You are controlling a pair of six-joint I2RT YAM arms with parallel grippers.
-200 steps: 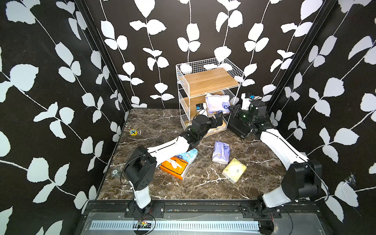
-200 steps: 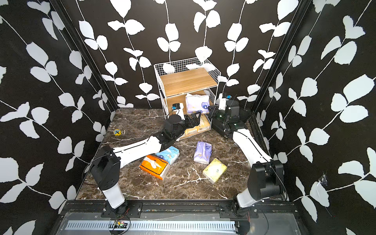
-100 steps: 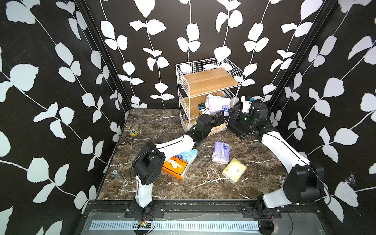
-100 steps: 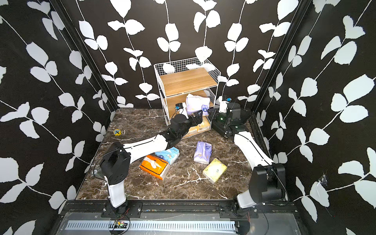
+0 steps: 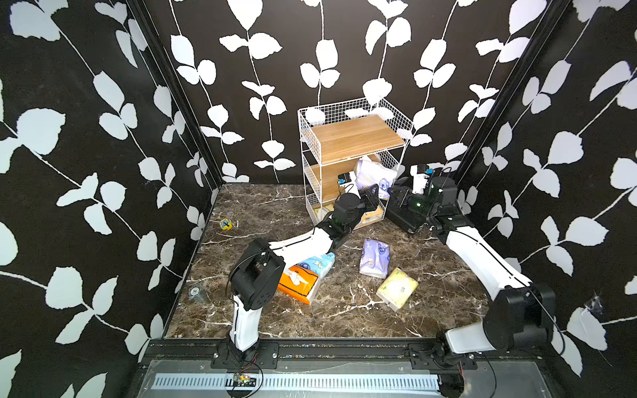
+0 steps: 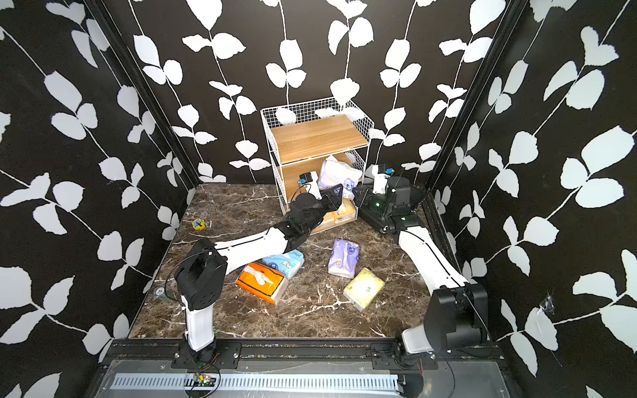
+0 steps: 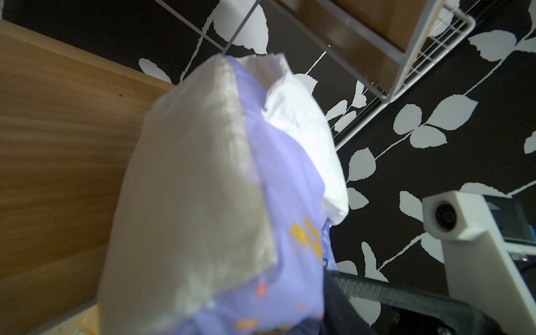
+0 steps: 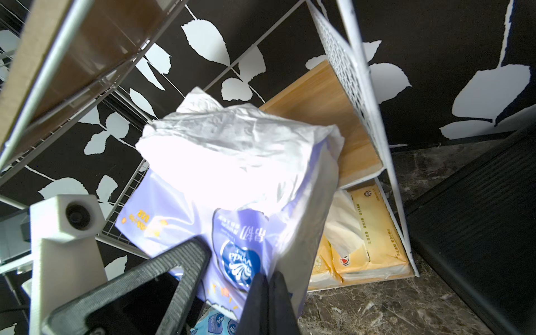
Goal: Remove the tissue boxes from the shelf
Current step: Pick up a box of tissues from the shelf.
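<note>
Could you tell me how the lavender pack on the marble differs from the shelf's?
The loose pack lies flat on the marble; the shelf pack stands tilted at the shelf's middle tier. The loose pack is untouched; the shelf pack is pinched by the right gripper. Both are soft lavender packs.

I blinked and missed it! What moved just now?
The left gripper reached forward to the lavender tissue pack on the shelf. The right gripper kept pinching that pack, and the orange tissue box stayed put.

Lavender pack (image 5: pixel 374 175); orange, black-trimmed box (image 5: pixel 296 284).
</note>
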